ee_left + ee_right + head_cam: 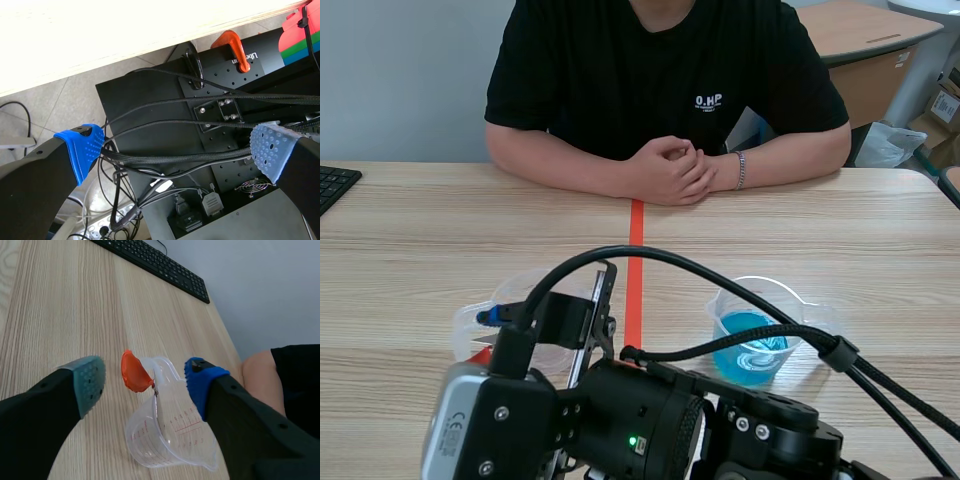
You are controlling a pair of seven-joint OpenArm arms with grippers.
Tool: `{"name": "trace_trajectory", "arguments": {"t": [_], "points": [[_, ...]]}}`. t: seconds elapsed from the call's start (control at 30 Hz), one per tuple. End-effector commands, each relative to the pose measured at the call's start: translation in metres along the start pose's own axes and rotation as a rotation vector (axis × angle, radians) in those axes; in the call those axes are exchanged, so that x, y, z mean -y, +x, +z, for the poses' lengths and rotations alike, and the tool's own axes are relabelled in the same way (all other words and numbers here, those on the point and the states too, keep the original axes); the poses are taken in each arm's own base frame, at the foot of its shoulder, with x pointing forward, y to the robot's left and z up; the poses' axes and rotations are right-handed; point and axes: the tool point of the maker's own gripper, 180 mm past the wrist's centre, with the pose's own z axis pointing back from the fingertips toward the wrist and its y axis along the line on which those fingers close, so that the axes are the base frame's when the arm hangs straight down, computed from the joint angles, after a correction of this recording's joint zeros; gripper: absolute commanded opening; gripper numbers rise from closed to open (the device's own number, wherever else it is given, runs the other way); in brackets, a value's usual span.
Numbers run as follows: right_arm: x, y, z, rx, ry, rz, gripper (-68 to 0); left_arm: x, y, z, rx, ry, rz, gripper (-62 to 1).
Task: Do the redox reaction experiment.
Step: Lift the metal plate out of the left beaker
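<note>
I read the table [420, 230] as pale wood grain, matt. The near left cup [470, 335] is clear smooth plastic, and so is the right cup [720, 305] (glossy where light catches its rim). The orange scoop [134, 372] looks like glossy plastic. My right gripper [145, 385] has matt, dotted, rubbery pads [201, 382]. The cables [760, 338] wear a woven black sleeve. The person's shirt [620, 80] is black cloth; the bracelet [741, 170] is shiny metal.

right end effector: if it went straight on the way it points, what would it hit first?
Most likely the orange scoop's handle: it sits ahead of the right end effector, in line with the gap between its open fingers. Exact depth is unclear.
</note>
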Motion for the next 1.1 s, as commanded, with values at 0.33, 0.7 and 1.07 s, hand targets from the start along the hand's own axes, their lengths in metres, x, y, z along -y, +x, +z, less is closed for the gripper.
{"name": "trace_trajectory", "arguments": {"t": [0.33,0.7,1.07], "points": [[0.008,0.006,-0.002,0.022,-0.016,0.013,-56.8,0.0,0.002,0.002,0.013,0.003,0.002,1.4],[0.011,0.01,-0.002,0.032,-0.025,0.018,-66.0,0.0,0.002,0.002,0.013,0.003,0.002,1.4],[0.063,0.026,0.01,0.049,-0.174,0.009,-66.0,0.0,0.003,0.002,0.014,0.003,0.002,1.4]]}}
